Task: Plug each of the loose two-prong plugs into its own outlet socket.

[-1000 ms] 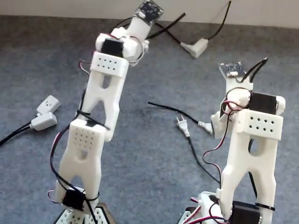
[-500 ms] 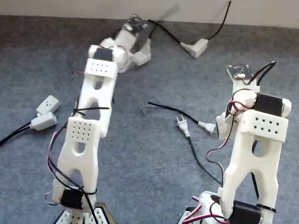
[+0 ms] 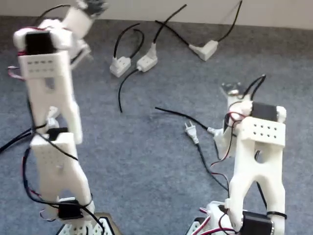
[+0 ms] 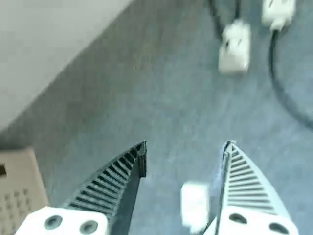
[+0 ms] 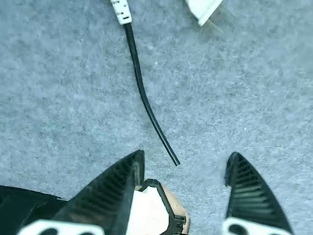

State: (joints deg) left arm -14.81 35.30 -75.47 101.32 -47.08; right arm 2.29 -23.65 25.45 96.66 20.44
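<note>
Both grippers hang open over the grey carpet (image 3: 146,166); the two-prong plug (image 3: 190,129) lies loose.

We find the left gripper (image 4: 184,147) spread wide at the carpet's far 10 o'clock corner, beside the pale wall (image 4: 44,54); a blurred white shape (image 4: 194,205) by one finger we cannot identify. The right gripper (image 5: 186,155) is likewise wide and holds nothing, at about 3 o'clock, and a black cord (image 5: 142,93) lies on the carpet with its free end just ahead of the jaws. The two-prong plug rests flat just off the middle toward 4 o'clock, prongs aimed at 11 o'clock, near the right arm (image 3: 257,147). A white outlet socket (image 3: 120,66) and a second white block (image 3: 146,62) sit side by side at 11 o'clock, well apart from the plug. A white angled plug (image 3: 205,49) lies at 1 o'clock.
</note>
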